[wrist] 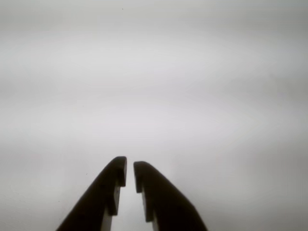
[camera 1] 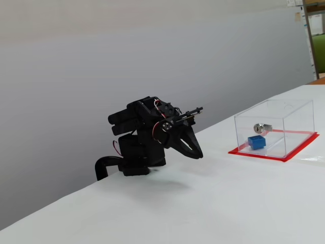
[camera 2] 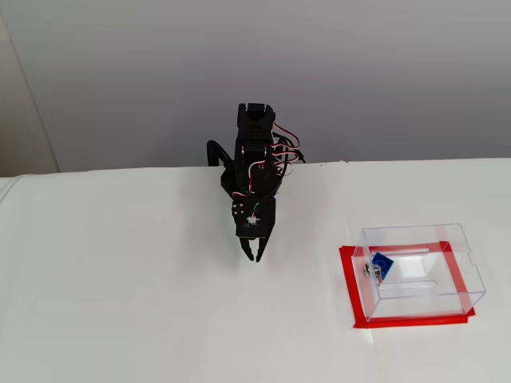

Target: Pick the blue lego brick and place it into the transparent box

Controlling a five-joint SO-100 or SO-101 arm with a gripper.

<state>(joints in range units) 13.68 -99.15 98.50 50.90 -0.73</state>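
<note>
In the wrist view the gripper [wrist: 130,169] filled the bottom of the picture, its two dark fingers [wrist: 110,185] rising from the lower edge and leaning towards each other until only a narrow slit stayed between the tips, with nothing held between them. Beyond the tips lay only the plain white table [wrist: 154,96], blurred and bare. In a fixed view from the side, the black arm [camera 1: 144,137] sat folded low near the table's back edge, the gripper [camera 1: 195,151] tipped down and forward with its points just above the white table [camera 1: 203,203], jaws nearly together. Further along the table in that view stood the clear box [camera 1: 274,129] within its red tape outline [camera 1: 269,155], well apart from the arm. The blue brick [camera 1: 257,142] was inside the box, resting on the floor near the wall that carried the silver lock [camera 1: 261,127], just below that lock. In a fixed view from the front and above, the gripper [camera 2: 255,255] pointed down at the table [camera 2: 120,303], red and white wires [camera 2: 279,152] looped over the arm [camera 2: 255,175] behind it, and the box [camera 2: 419,267] stood to the right in that view, with the brick [camera 2: 383,264] by its left wall beside the lock [camera 2: 370,270]. Behind everything stood a plain grey wall [camera 2: 359,80].
</note>
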